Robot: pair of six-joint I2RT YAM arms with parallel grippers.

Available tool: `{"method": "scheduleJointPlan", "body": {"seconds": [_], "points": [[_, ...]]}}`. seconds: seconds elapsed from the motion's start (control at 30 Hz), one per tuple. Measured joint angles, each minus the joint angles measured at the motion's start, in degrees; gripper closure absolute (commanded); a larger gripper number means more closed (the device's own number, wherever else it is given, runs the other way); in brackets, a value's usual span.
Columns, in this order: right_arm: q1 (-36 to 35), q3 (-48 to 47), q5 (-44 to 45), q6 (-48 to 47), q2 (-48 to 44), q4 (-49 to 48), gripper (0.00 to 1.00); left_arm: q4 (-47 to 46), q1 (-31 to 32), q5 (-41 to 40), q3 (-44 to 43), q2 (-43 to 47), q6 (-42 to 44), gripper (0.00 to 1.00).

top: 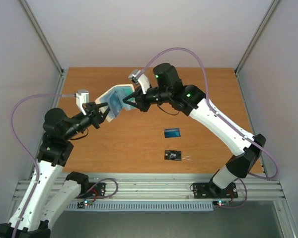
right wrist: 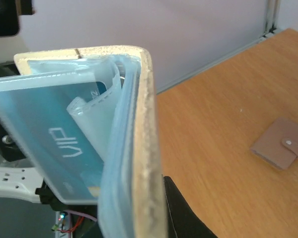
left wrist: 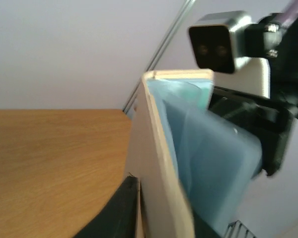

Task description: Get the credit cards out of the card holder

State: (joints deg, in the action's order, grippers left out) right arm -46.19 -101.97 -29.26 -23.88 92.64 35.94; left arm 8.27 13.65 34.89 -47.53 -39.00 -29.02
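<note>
The pale grey-blue card holder with a beige rim is held open above the back of the table. My left gripper is loosening on its left panel and my right gripper is shut on its right panel. In the right wrist view the teal-green card sits in a clear sleeve of the holder, whose rim is clamped in my right gripper. In the left wrist view my left gripper is loosening around the holder's edge. The bright blue card and the black card lie on the table.
A mauve-brown square pouch lies on the wooden table, seen only in the right wrist view. The right wrist camera is close behind the holder. White walls enclose the table on three sides.
</note>
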Motion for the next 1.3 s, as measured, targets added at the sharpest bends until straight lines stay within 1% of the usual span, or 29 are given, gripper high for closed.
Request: {"method": "scheduleJointPlan", "body": {"seconds": [0.07, 0.17, 0.23, 0.33, 0.47, 0.57, 0.7, 0.73, 0.77, 0.8, 0.83, 0.87, 0.9, 0.93, 1.0, 1.03, 1.2, 1.3], "points": [[2.12, 1.84, -3.72, 2.47, -1.44, -1.25, 0.99, -1.95, 0.04, 1.62, 0.13, 0.07, -0.2, 0.71], [5.14, 2.56, -7.96, 5.49, -2.32, -3.87, 0.99, -4.26, 0.09, 3.72, 0.35, 0.13, -0.2, 0.63], [6.12, 2.54, -10.12, 7.32, -2.49, -5.73, 0.99, -5.53, 0.26, 4.9, 0.5, 0.17, 0.2, 0.6], [5.97, 2.51, -12.2, 9.16, -2.49, -7.21, 0.99, -6.86, 0.35, 6.14, 0.55, 0.17, 0.74, 0.59], [5.95, 2.51, -14.08, 10.64, -2.47, -7.72, 0.99, -7.76, 0.63, 6.64, 0.55, 0.17, 1.18, 0.74], [5.9, 2.49, -15.3, 11.08, -2.47, -7.69, 0.99, -7.93, 0.74, 6.67, 0.55, 0.17, 1.84, 0.76], [5.62, 2.47, -16.52, 11.21, -2.38, -7.65, 0.99, -8.07, 0.85, 6.67, 0.55, 0.15, 2.05, 0.75], [5.44, 2.32, -16.85, 11.21, -2.25, -7.61, 0.99, -8.09, 0.9, 6.67, 0.55, 0.15, 2.05, 0.76], [5.2, 2.03, -17.2, 11.19, -1.99, -7.52, 0.98, -8.09, 0.92, 6.67, 0.55, 0.13, 2.05, 0.81], [4.96, 1.75, -17.62, 11.17, -1.7, -7.5, 0.95, -8.09, 0.92, 6.67, 0.55, 0.04, 2.05, 0.88], [4.59, 1.4, -18.25, 11.13, -1.31, -7.45, 0.88, -8.07, 0.98, 6.64, 0.55, 0.0, 2.12, 0.97], [4.26, 1.01, -18.86, 11.06, -0.87, -7.41, 0.78, -8.0, 1.03, 6.6, 0.55, 0.0, 2.21, 0.99], [4.09, 0.74, -19.3, 10.95, -0.5, -7.43, 0.67, -7.78, 1.05, 6.4, 0.55, 0.0, 2.34, 1.0], [4.09, 0.55, -19.58, 10.88, -0.39, -7.32, 0.59, -7.5, 1.05, 6.1, 0.57, 0.02, 2.45, 1.0], [4.11, 0.48, -19.43, 10.6, -0.37, -7.13, 0.48, -7.37, 1.09, 5.77, 0.57, 0.02, 2.6, 1.0], [4.13, 0.59, -18.91, 10.16, -0.48, -7.41, 0.44, -7.23, 1.09, 5.64, 0.57, 0.04, 2.54, 1.0], [4.44, 2.6, -16.06, 11.58, -1.22, -9.29, 0.37, -5.05, 1.11, 4.76, 0.57, 0.28, 3.17, 1.0], [3.67, 2.75, -12.61, 11.45, -1.22, -9.42, 0.34, -3.96, 1.11, 4.28, 0.57, 0.35, 3.74, 1.0]]}}
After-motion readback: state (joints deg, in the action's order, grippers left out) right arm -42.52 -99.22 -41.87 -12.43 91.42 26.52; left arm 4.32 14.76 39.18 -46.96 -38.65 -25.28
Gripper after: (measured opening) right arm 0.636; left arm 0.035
